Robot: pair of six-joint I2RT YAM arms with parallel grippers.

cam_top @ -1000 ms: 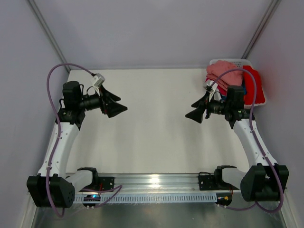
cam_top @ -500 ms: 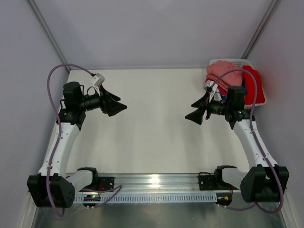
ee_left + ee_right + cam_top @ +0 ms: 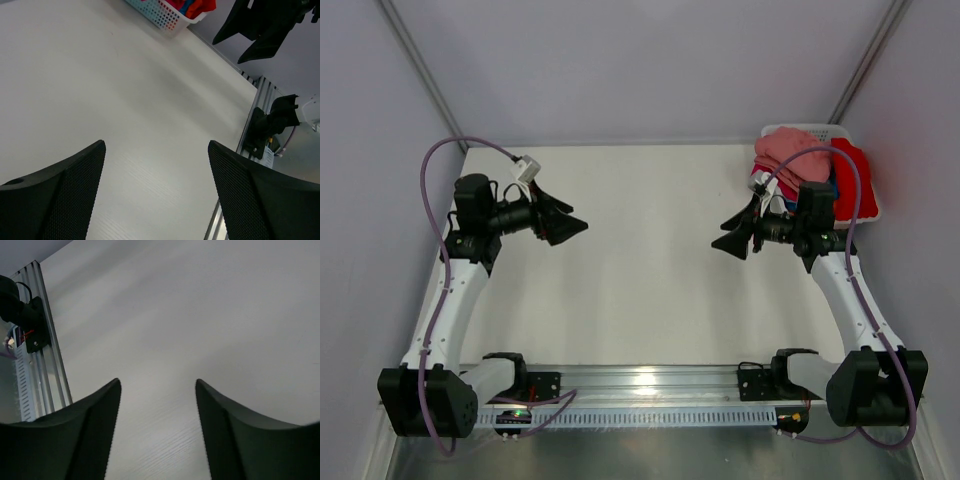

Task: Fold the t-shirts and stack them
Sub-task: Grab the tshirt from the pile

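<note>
starting step, likely: left gripper (image 3: 576, 220) and right gripper (image 3: 721, 232) spread, empty; next, lift t-shirts (image 3: 788, 150) from basket (image 3: 820, 128) beside right gripper.

Robotics lab cell (bare, boxed in): white table (image 3: 640, 290), plain grey walls (image 3: 640, 70), aluminium mounting rail (image 3: 650, 382).

T-shirts (image 3: 798, 160) (pink topmost) heaped in basket (image 3: 868, 212)

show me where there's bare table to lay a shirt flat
The widest bare stretch of table lies between the left pincer and right pincer, both open, from the far edge down to the aluminium rail. It is crowded only at the far right corner, where the basket heaped with t-shirts sits.
</note>
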